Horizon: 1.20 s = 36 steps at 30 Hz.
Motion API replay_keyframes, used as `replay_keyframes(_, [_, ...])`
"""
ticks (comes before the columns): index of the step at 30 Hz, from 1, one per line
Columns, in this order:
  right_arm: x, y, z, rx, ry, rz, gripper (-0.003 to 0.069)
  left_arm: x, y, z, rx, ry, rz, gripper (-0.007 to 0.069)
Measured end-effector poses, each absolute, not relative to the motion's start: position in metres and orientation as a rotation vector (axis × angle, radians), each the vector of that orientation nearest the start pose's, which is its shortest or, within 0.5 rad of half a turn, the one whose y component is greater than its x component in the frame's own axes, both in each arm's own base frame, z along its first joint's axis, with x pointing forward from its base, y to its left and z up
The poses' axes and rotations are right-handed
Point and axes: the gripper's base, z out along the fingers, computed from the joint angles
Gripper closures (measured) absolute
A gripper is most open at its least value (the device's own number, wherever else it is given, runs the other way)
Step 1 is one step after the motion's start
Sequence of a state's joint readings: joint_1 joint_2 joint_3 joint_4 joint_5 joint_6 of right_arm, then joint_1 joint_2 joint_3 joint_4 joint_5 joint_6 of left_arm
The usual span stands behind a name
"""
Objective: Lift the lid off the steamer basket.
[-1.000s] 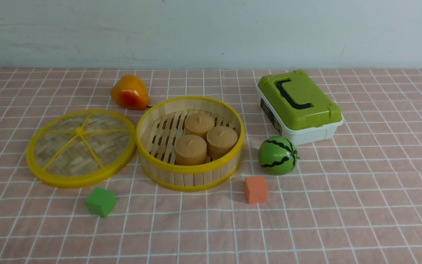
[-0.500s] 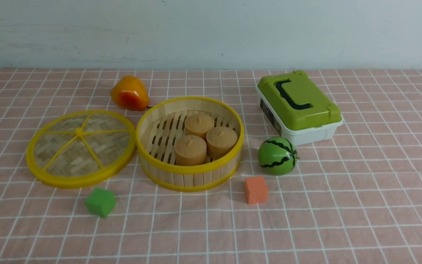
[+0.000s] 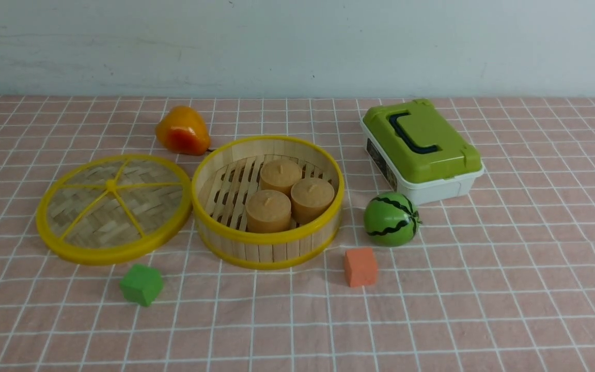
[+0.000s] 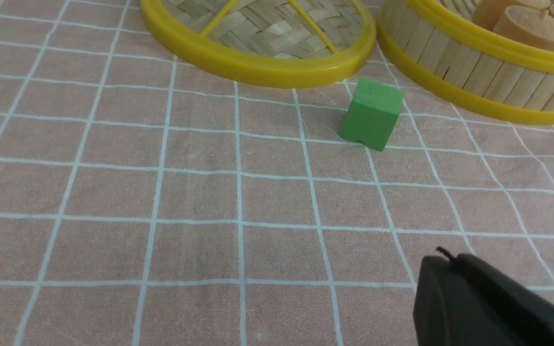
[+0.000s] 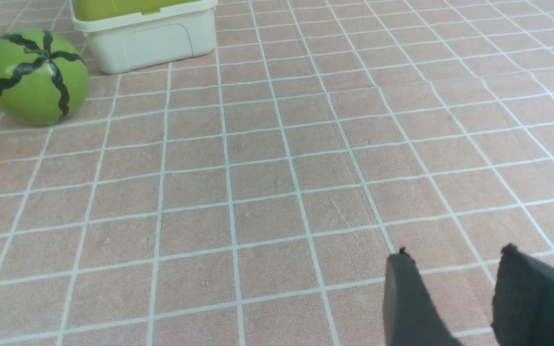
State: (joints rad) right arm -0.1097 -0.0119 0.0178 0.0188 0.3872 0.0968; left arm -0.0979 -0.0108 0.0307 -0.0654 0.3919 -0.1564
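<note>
The lid [image 3: 114,207], a woven bamboo disc with yellow rim and spokes, lies flat on the cloth just left of the steamer basket [image 3: 268,242]; its near rim [image 4: 258,67] shows in the left wrist view. The basket stands uncovered with three tan cylinders [image 3: 287,194] inside; its slatted wall [image 4: 479,81] shows in the left wrist view. Neither gripper appears in the front view. My left gripper [image 4: 443,259] is shut and empty over bare cloth, short of the lid. My right gripper [image 5: 455,252] is open and empty over bare cloth, away from the basket.
A green cube [image 3: 141,284] sits in front of the lid. An orange cube [image 3: 360,266] and a toy watermelon [image 3: 391,219] lie right of the basket. A white box with a green top [image 3: 421,150] stands behind the watermelon. An orange-yellow fruit [image 3: 183,130] lies behind the basket.
A dark bit of the left arm at the front view's bottom left corner a second ago has left the frame. Nothing on the table has moved.
</note>
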Motion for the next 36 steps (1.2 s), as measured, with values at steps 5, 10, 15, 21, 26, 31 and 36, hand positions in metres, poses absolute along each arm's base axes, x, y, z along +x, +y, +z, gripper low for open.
replay_keyframes(5, [0.0518,-0.0051,0.1730,0.205,1.865,0.010,0.0417,0.0517,-0.0072,0.1683,-0.093,1.899,-0.233,0.0637])
replay_keyframes(10, [0.0518,-0.0051,0.1730,0.205,1.865,0.010,0.0417,0.0517,-0.0072,0.1683,-0.093,1.899,-0.233,0.0637])
replay_keyframes(15, [0.0518,-0.0051,0.1730,0.205,1.865,0.010,0.0417,0.0516,-0.0072,0.1682,-0.092,1.900,-0.232,0.0636])
replay_keyframes(21, [0.0518,-0.0051,0.1730,0.205,1.865,0.010,0.0417,0.0516,-0.0072,0.1682,-0.092,1.900,-0.232,0.0635])
replay_keyframes(26, [0.0518,-0.0051,0.1730,0.205,1.865,0.010,0.0417,0.0516,-0.0072,0.1682,-0.092,1.900,-0.232,0.0629])
replay_keyframes(31, [0.0518,-0.0051,0.1730,0.205,1.865,0.010,0.0417,0.0516,-0.0072,0.1682,-0.092,1.900,-0.232,0.0627])
replay_keyframes(36, [0.0518,-0.0051,0.1730,0.205,1.865,0.010,0.0417,0.0516,-0.0072,0.1682,-0.092,1.900,-0.232,0.0626])
